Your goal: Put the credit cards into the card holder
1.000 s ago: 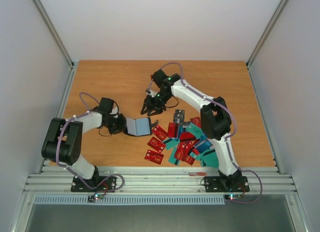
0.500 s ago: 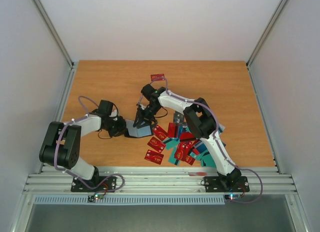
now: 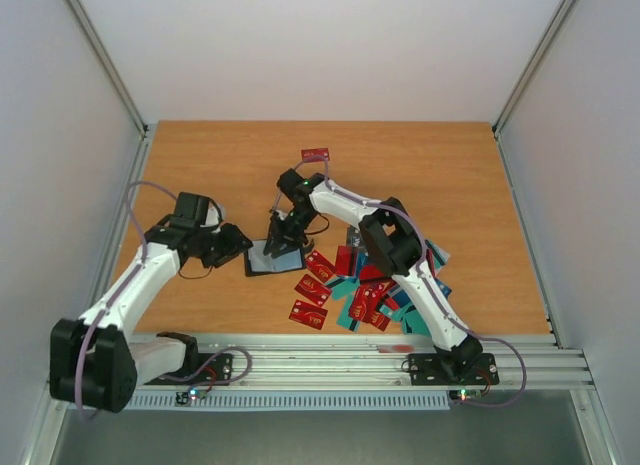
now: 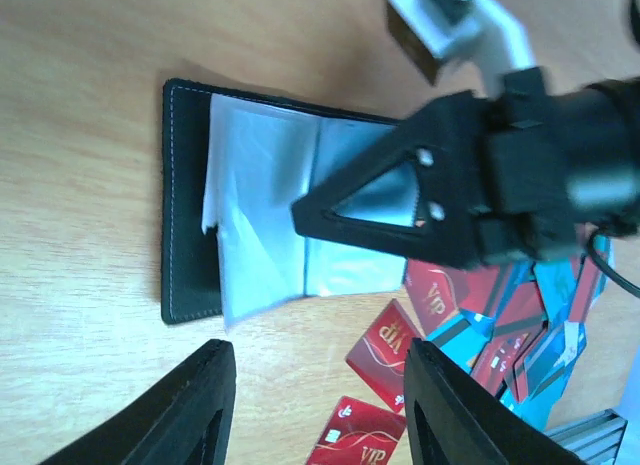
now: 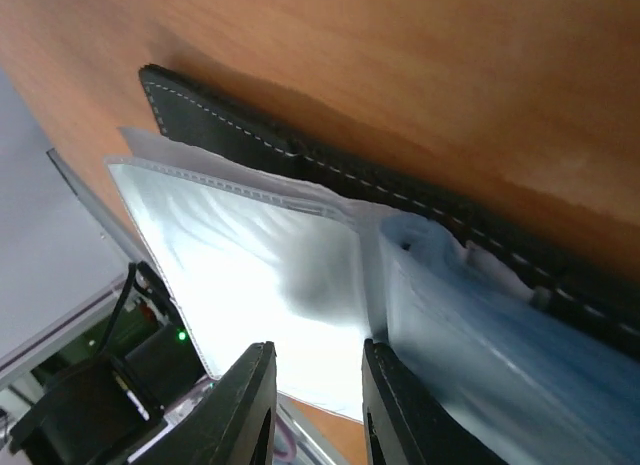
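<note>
The card holder (image 3: 268, 258) lies open on the table, black cover down, clear sleeves up. It also shows in the left wrist view (image 4: 190, 235) and the right wrist view (image 5: 230, 135). My right gripper (image 3: 283, 241) is right over its sleeves (image 5: 260, 275), jaws slightly apart with nothing between them (image 5: 318, 405). My left gripper (image 3: 232, 247) hovers just left of the holder, open and empty (image 4: 320, 405). The credit cards (image 3: 375, 285), red and teal, lie in a loose pile right of the holder. Some red ones show in the left wrist view (image 4: 400, 340).
One red card (image 3: 316, 154) lies alone at the far middle of the table. A few red cards (image 3: 309, 311) lie in front of the holder. The table's side rails (image 3: 135, 185) and front rail (image 3: 320, 360) bound the wooden surface.
My right gripper has come from the far middle down onto the open holder. A red card that my right arm partly hid now lies in clear view. My left arm has lifted and drawn back from the holder's left edge.
</note>
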### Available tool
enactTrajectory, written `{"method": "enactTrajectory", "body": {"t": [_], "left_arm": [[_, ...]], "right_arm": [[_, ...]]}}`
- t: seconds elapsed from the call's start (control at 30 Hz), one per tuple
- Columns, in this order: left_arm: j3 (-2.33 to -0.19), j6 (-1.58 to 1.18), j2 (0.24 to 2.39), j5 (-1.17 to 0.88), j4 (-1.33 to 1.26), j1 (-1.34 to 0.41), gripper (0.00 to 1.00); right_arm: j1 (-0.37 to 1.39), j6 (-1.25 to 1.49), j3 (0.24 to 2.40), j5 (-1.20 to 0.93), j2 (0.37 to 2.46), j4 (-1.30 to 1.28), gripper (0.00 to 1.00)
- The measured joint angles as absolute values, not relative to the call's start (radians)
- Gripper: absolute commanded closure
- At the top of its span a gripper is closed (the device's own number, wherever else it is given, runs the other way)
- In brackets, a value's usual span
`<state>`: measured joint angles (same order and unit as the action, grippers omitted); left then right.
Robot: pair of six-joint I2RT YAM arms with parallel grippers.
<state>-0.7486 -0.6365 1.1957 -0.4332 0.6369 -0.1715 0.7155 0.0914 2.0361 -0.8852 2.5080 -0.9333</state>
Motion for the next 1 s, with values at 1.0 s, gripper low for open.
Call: {"method": "enactTrajectory", "body": {"t": [1.0], "left_arm": [[-0.856, -0.485, 1.202, -0.556, 0.650, -0.376, 0.54]], "right_arm": [[0.714, -0.088, 2.259, -0.706, 2.465, -1.224, 0.71]]}}
